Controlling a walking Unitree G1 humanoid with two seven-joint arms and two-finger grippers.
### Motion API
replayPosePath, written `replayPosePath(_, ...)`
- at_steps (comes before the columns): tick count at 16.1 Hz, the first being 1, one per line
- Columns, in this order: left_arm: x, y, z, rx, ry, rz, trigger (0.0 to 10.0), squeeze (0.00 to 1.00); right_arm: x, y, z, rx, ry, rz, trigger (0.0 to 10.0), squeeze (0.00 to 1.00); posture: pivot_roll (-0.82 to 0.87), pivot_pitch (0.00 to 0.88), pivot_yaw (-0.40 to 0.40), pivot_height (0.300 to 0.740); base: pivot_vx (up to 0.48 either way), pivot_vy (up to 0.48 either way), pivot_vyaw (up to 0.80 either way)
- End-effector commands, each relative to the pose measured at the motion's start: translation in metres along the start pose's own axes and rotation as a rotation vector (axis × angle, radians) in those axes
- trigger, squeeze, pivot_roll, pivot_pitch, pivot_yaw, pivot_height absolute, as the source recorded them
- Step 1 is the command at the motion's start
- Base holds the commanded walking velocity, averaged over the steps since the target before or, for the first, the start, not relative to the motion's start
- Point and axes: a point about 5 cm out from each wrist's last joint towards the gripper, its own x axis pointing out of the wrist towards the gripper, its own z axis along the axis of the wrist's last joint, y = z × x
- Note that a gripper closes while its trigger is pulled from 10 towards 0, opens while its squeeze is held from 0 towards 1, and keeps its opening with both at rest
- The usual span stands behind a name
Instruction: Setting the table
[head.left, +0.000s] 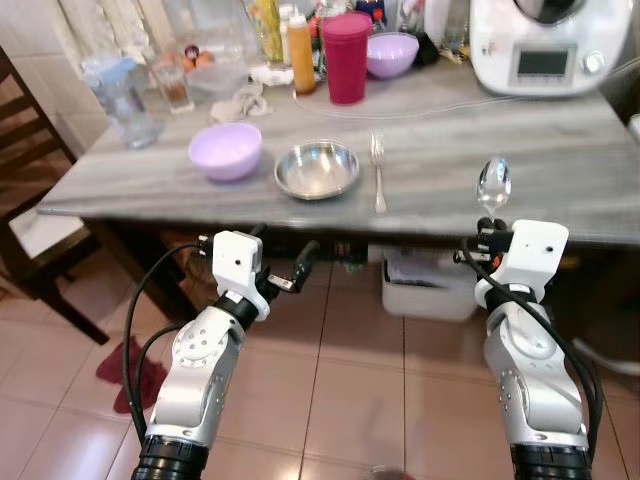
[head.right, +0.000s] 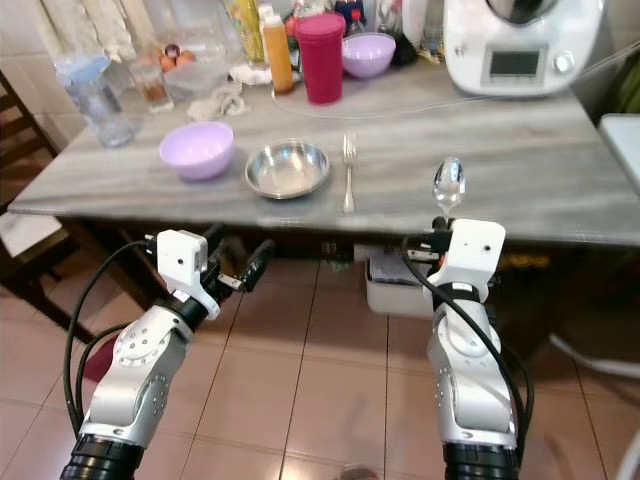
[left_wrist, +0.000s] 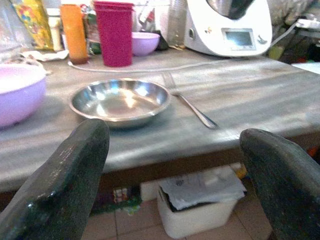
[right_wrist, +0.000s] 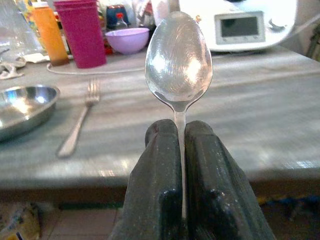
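- Nearest to us, our two silver arms reach toward the near edge of the grey wood-grain table (head.left: 560, 170), both grippers held higher than its top and in front of it.
- On our left, the left gripper (head.left: 300, 268) hangs over the tiled floor with its black fingers (left_wrist: 70, 185) spread wide and nothing between them.
- On the table ahead of it sits a lilac plastic bowl (head.left: 226, 150), and just beside that a shallow stainless steel dish (head.left: 317, 169).
- Just right of the dish lies a steel fork (head.left: 378, 172), tines pointing away from us.
- Farther back stand an orange bottle (head.left: 301, 50), a magenta plastic tumbler (head.left: 347, 57) and a second lilac bowl (head.left: 392, 54).
- On our right, the right gripper (right_wrist: 181, 131) has its fingers clamped on the handle of a shiny steel spoon (head.left: 494, 185), which stands upright, bowl uppermost, at the table's near edge and well apart from the fork.
- At the far right corner sits a white kitchen machine with a small screen (head.left: 545, 45).
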Motion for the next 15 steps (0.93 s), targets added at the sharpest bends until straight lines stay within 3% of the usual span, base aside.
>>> replayPosePath(1,-0.0035,0.0077,0.0012,0.019,0.004,0.026,10.0,0.0,-0.0005,0.0089,0.0036,0.007,-0.016,0.031,10.0,0.0,-0.24,0.095,0.082,0.74,0.42,0.0,0.0)
replayPosePath(12,-0.0065,0.0053,-0.0011,0.019,0.012,0.025,10.0,0.0,0.0005,0.0096,0.0028,0.021,-0.007,0.032,10.0,0.0,-0.24,0.091,0.075,0.74,0.405,0.0,-0.12)
replayPosePath(15,-0.0123,0.0061,0.0012,0.012,-0.01,0.037,10.0,0.0,0.0004,0.01,0.0025,0.019,-0.006,0.033,10.0,0.0,-0.23,0.094,0.072,0.74,0.0,0.0,0.0)
